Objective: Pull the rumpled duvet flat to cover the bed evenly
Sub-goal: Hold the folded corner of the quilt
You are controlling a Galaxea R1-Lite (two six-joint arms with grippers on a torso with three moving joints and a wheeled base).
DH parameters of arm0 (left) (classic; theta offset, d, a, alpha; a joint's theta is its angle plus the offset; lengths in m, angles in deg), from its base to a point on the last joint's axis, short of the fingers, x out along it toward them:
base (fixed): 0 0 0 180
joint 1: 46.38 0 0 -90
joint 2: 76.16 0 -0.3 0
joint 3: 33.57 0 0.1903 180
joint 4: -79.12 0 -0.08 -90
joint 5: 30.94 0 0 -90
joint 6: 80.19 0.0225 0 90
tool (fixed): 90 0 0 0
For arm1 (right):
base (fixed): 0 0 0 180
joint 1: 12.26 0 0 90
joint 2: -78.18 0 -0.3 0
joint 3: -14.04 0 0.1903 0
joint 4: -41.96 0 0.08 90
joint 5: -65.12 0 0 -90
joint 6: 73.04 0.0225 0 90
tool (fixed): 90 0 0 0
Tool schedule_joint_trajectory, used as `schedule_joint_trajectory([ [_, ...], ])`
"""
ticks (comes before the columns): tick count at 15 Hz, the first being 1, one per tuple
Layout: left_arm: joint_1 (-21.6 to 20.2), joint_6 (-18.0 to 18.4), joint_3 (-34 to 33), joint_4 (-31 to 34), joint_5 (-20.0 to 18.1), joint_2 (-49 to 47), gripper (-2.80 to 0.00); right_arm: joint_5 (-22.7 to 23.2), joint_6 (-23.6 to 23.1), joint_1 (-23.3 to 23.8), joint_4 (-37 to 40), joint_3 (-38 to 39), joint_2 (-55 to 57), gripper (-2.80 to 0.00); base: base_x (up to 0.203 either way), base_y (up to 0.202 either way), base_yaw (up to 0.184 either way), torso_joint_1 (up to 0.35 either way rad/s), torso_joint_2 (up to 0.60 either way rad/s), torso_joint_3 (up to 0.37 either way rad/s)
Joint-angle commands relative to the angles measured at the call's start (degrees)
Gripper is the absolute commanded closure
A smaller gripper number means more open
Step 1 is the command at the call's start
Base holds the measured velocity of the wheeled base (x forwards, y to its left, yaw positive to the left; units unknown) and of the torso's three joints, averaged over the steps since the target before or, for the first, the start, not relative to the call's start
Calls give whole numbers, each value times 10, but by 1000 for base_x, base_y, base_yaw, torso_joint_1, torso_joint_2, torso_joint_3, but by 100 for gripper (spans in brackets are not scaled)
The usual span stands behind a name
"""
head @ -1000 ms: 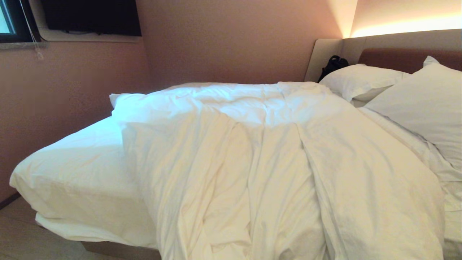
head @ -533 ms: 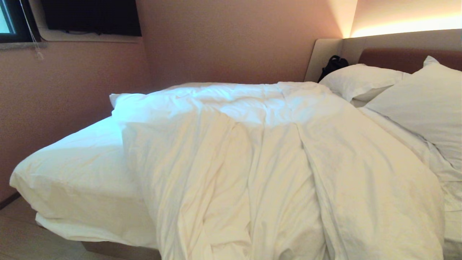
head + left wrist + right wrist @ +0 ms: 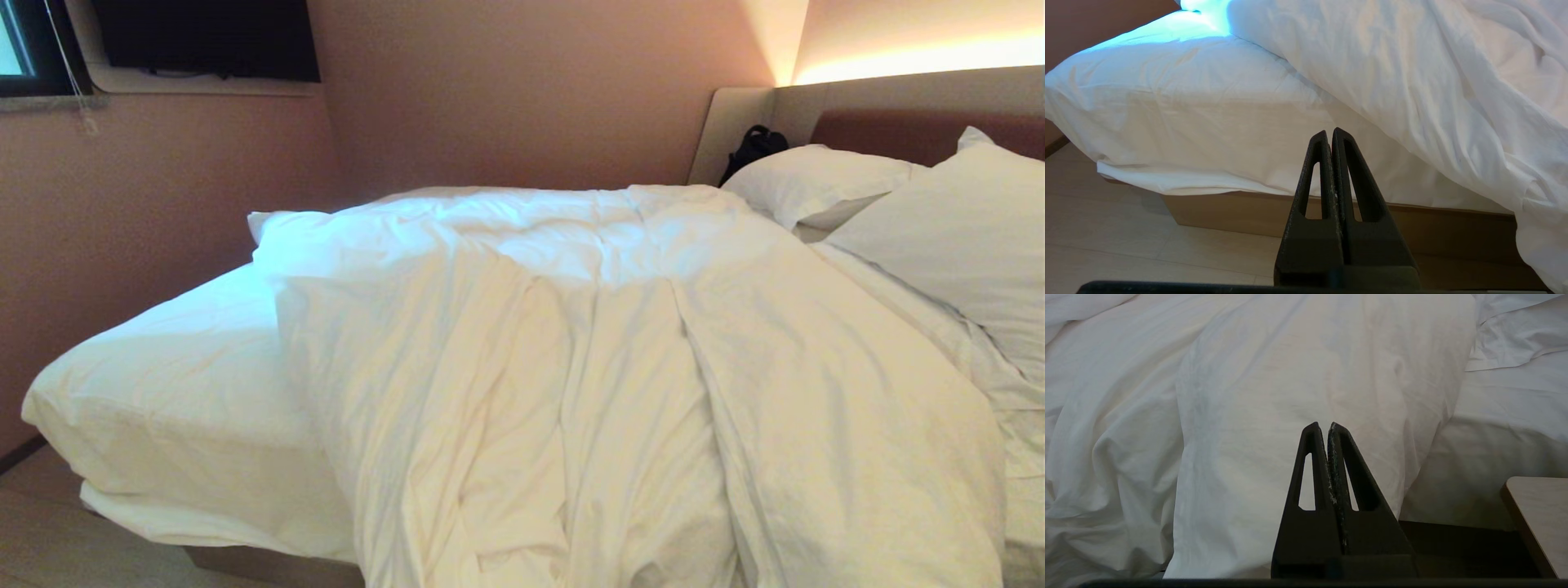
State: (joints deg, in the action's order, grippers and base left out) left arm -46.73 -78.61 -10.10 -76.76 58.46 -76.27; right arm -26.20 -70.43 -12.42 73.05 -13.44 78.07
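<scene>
The bed fills the view ahead of both pairs of jaws, its fitted sheet bare across the foot end. The duvet lies bunched toward the pillows, heaped in long folds, with its near side spilling over the mattress edge. Straight beyond the right gripper hangs a broad smooth fold of it. The left gripper points at the sheeted mattress side above the tan base, the duvet's slanting edge just off to one side of its tips. Both pairs of jaws are pressed together and hold nothing. This looks like the approach step, before any grasp. Next, the jaws would likely need to spread, reach the duvet's foot-side edge, pinch it, and draw it toward the bare end.
</scene>
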Motion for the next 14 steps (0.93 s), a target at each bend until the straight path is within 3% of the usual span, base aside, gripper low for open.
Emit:
schedule_joint_trajectory([
  [1,0,-9,0,-1,1,0,0,0,0,0,1,0,1,0,0,0,0,0,0,0],
  [5,0,-14,0,-1,1,0,0,0,0,0,0,0,1,0,-32,0,0,3,2,-1],
  [14,0,-15,0,-1,1,0,0,0,0,0,0,0,1,0,-192,0,0,1,1,3],
])
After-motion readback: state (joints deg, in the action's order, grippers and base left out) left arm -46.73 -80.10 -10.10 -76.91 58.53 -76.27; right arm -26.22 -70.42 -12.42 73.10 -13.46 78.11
